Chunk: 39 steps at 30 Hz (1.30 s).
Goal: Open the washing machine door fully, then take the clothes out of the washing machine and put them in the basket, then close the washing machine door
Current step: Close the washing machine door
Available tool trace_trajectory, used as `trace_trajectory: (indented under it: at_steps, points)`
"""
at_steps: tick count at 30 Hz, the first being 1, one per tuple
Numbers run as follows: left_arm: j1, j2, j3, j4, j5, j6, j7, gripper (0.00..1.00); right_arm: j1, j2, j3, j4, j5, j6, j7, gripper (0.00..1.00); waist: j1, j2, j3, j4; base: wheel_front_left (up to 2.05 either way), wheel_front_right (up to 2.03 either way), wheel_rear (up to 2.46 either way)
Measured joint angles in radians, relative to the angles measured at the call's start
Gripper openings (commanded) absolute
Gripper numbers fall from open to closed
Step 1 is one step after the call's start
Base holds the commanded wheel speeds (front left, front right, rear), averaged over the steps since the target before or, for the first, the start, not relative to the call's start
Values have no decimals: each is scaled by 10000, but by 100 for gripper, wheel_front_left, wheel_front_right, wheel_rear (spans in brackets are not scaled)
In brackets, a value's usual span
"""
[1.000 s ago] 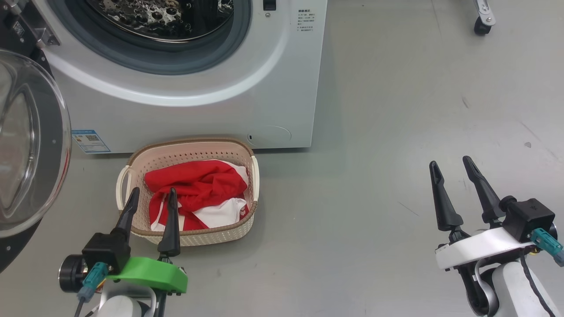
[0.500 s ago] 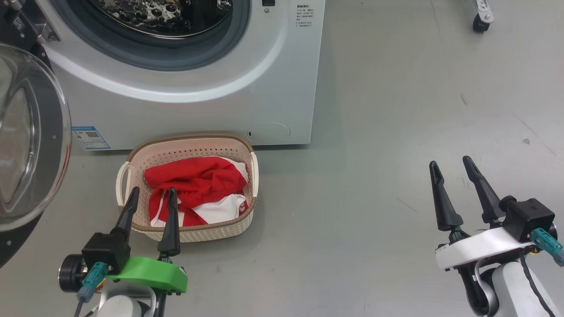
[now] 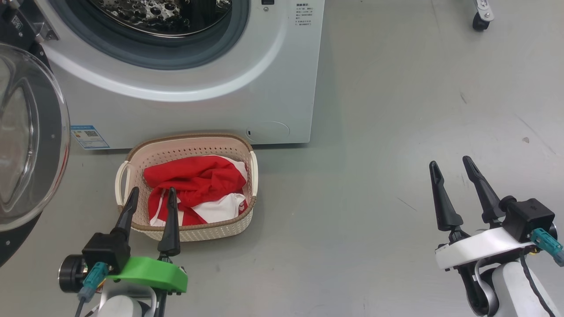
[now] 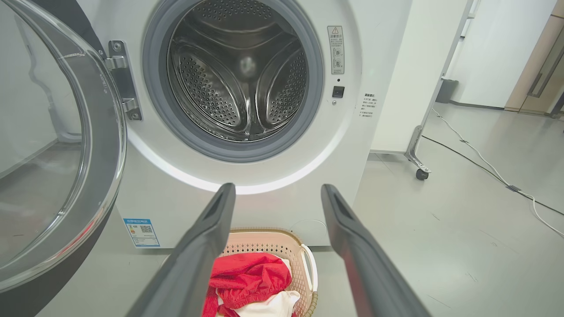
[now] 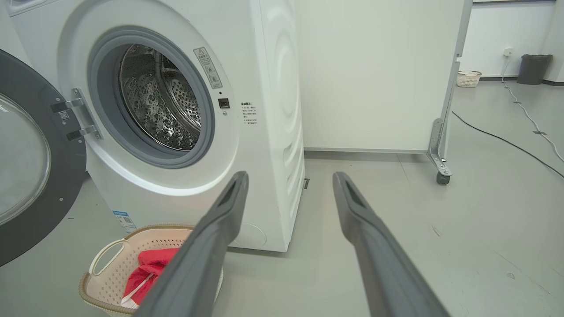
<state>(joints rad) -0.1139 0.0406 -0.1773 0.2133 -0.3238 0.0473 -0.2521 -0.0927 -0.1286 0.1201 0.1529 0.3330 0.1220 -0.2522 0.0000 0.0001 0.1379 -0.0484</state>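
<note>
red clothes (image 3: 194, 180) lie in the basket (image 3: 189, 140), washing machine door (image 3: 26, 132) open.

Head view: high, looking steeply down at floor (image 3: 396, 110) before washing machine (image 3: 198, 114); drum mouth (image 3: 145, 55) cropped by top edge. Left wrist view: low, near, facing straight into drum (image 4: 242, 79). Right wrist view: low, further right, facing machine front obliquely, perhaps slightly farther back. All three share basket (image 3: 207, 233), open washing machine door (image 3: 22, 141), machine's lower front, blue label (image 3: 89, 137).
</note>
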Motion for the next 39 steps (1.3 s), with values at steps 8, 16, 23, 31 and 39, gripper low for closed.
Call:
trace_trajectory:
  at_steps: [8,16,23,31,39]
  points:
    - [0,0,-15,4,0,2,0,100,-1,2,2,15,0,0,0,100,0,0,-23,4,0,0,0]
    - [0,0,-15,23,0,2,0,100,-2,2,2,56,0,0,0,100,0,0,-53,7,0,0,0]
    - [0,0,-27,35,0,4,0,100,-2,2,4,67,0,0,0,100,0,0,-79,-1,0,0,0]
    - [0,2,-155,67,0,4,0,100,-1,2,-4,65,0,0,0,100,0,0,-75,52,0,0,0]
    - [-1,0,-357,105,-8,2,0,100,4,-69,-48,17,0,0,0,100,0,0,-23,375,0,0,0]
